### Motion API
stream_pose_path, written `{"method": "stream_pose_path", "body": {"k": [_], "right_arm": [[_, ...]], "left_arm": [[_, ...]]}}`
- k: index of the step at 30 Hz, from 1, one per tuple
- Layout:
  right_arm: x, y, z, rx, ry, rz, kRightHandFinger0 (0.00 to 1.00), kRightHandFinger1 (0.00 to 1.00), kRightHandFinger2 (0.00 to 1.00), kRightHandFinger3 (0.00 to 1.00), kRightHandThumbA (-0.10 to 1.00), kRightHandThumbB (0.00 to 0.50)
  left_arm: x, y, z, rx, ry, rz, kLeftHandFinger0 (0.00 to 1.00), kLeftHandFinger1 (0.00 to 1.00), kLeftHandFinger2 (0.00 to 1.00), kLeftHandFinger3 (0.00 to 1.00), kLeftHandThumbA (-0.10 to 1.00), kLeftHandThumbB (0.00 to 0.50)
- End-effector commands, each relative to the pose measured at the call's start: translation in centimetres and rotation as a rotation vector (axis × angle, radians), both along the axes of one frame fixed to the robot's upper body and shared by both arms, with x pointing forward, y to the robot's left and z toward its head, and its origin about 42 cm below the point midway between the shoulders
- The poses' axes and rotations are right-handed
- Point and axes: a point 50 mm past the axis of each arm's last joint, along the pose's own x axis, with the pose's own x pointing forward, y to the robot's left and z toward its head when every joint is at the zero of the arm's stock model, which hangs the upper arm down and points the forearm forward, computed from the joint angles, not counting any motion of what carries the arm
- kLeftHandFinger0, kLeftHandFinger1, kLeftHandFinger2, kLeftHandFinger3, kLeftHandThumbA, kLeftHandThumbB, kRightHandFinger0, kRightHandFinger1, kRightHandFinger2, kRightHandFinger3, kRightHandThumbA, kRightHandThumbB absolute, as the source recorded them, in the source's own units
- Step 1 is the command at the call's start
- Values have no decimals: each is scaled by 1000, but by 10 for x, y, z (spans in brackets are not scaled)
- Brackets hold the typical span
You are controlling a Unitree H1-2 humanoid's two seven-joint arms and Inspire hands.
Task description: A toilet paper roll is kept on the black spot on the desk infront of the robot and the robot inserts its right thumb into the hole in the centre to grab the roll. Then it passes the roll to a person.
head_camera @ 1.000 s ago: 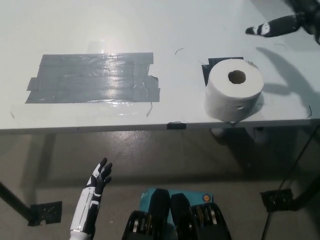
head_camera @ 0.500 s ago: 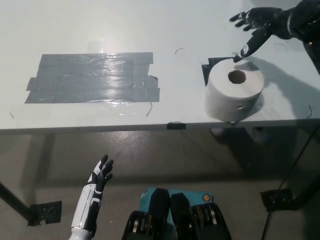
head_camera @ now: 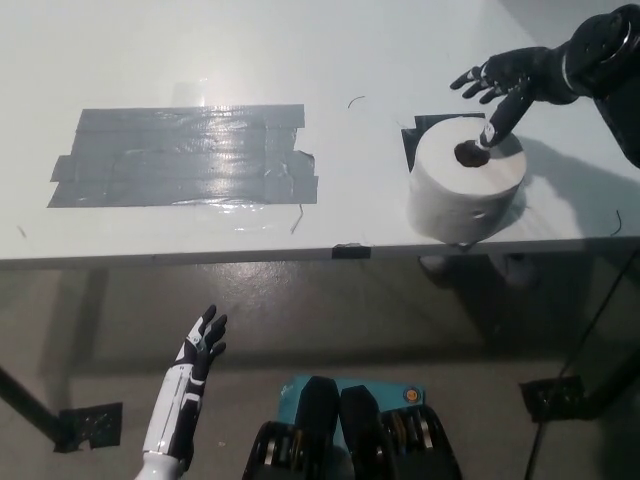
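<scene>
A white toilet paper roll (head_camera: 465, 190) stands upright near the desk's front right edge, partly covering a black spot (head_camera: 420, 134). My black right hand (head_camera: 505, 82) hovers over the roll's far side, open with fingers spread. Its thumb points down into the roll's centre hole (head_camera: 470, 153). My white left hand (head_camera: 198, 350) rests low at the lower left, below the desk edge, open and holding nothing.
A large patch of grey tape (head_camera: 185, 155) covers the desk's left half. The white desk (head_camera: 330, 60) has its front edge running across the middle of the picture. Below it lie the floor and a desk foot (head_camera: 560, 398).
My right hand has swung in from the far right and come down over the roll, its thumb now reaching the centre hole. The roll and my left hand have stayed put.
</scene>
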Motion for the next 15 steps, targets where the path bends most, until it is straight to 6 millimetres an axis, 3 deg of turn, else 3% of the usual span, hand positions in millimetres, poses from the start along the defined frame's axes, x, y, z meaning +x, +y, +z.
{"method": "stream_pose_path", "body": {"k": [1, 3, 8, 13, 15], "right_arm": [[4, 16, 50, -39, -94, 85, 1000, 1000, 1000, 1000, 919, 398], [5, 17, 50, -56, -93, 80, 1000, 1000, 1000, 1000, 918, 412], [5, 19, 50, -93, -94, 66, 1000, 1000, 1000, 1000, 873, 396], [5, 22, 50, -154, -101, 80, 1000, 1000, 1000, 1000, 924, 417], [6, 25, 49, -155, -100, 72, 1000, 1000, 1000, 1000, 896, 419]], "left_arm": [[4, 0, 10, -5, -64, 10, 1000, 1000, 1000, 1000, 1000, 165], [4, 0, 10, -9, -64, 8, 1000, 1000, 1000, 1000, 1000, 163], [6, 0, 11, -10, -70, 11, 1000, 1000, 1000, 1000, 1000, 176], [6, 0, 12, -9, -77, 8, 1000, 1000, 1000, 1000, 1000, 153], [6, -1, 12, -9, -79, 8, 1000, 1000, 1000, 1000, 1000, 151]]}}
